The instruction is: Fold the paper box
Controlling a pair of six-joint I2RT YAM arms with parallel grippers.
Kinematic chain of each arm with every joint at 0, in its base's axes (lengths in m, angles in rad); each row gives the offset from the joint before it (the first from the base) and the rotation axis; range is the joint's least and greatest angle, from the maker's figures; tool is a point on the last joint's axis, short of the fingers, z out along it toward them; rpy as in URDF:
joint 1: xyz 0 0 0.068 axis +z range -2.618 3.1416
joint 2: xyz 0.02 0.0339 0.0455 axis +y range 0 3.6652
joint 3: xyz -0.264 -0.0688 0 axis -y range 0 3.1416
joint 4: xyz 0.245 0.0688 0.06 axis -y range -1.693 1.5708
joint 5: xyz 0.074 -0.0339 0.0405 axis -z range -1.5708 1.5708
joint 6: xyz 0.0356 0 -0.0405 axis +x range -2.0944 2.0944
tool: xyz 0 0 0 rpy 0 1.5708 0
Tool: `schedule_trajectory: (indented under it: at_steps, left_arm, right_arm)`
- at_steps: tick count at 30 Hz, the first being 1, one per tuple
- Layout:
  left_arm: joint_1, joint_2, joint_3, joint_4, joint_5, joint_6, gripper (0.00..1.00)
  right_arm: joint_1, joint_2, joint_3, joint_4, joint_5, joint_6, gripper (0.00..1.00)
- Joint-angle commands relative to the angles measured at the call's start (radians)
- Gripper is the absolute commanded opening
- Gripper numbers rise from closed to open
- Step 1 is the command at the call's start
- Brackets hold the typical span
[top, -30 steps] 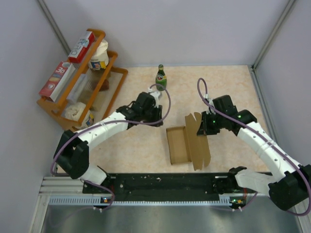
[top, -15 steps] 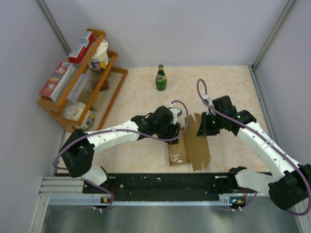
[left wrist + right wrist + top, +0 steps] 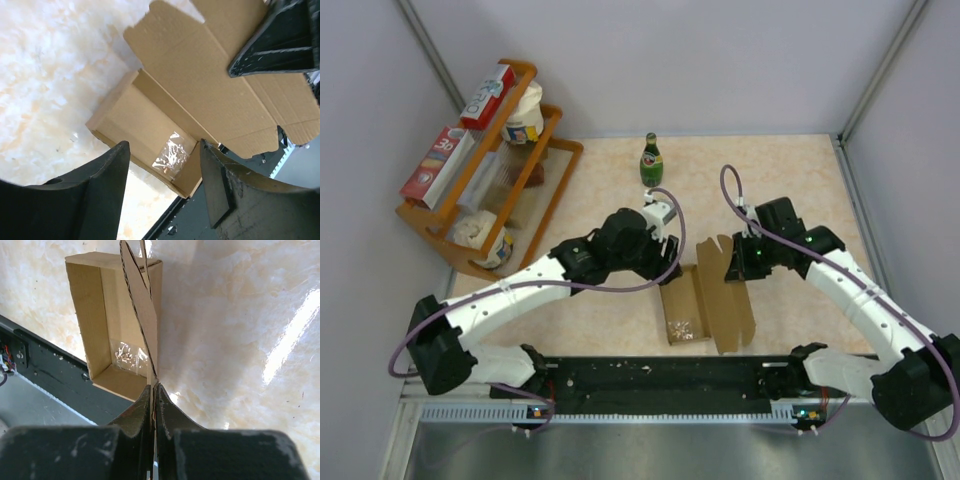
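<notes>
The paper box is a brown open carton lying near the table's front edge, with its lid standing up along the right side. A small clear bag lies in the near end of its tray. My left gripper hovers over the tray's far end, open and holding nothing. The left wrist view shows its fingers apart above the tray and the bag. My right gripper is shut on the lid's edge, holding it upright beside the tray.
A green bottle stands at the back centre. An orange rack with red-and-white boxes and jars fills the back left. The black rail of the arm bases runs just in front of the box.
My left arm moved up a little from beside the box to over it, its jaws opened, and a clear bag now lies in the tray. The right gripper kept holding the lid.
</notes>
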Motion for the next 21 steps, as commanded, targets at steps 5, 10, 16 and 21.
schedule_trajectory:
  at_steps: [5, 10, 16, 21]
  left_arm:
    - [0.102, -0.171, -0.083, 0.084, 0.023, 0.073, 0.60]
    - [0.208, -0.211, -0.130, 0.091, 0.118, 0.056, 0.49]
    - [0.297, -0.268, -0.181, 0.139, 0.186, 0.051, 0.44]
    - [0.324, -0.303, -0.181, 0.144, 0.186, 0.092, 0.44]
  right_arm:
    - [-0.010, 0.062, 0.085, -0.027, -0.001, -0.062, 0.00]
    - [-0.010, 0.076, 0.107, -0.026, 0.105, -0.053, 0.00]
    - [-0.010, 0.090, 0.110, 0.000, 0.106, -0.046, 0.00]
    - [-0.010, 0.164, 0.151, -0.007, 0.051, -0.075, 0.00]
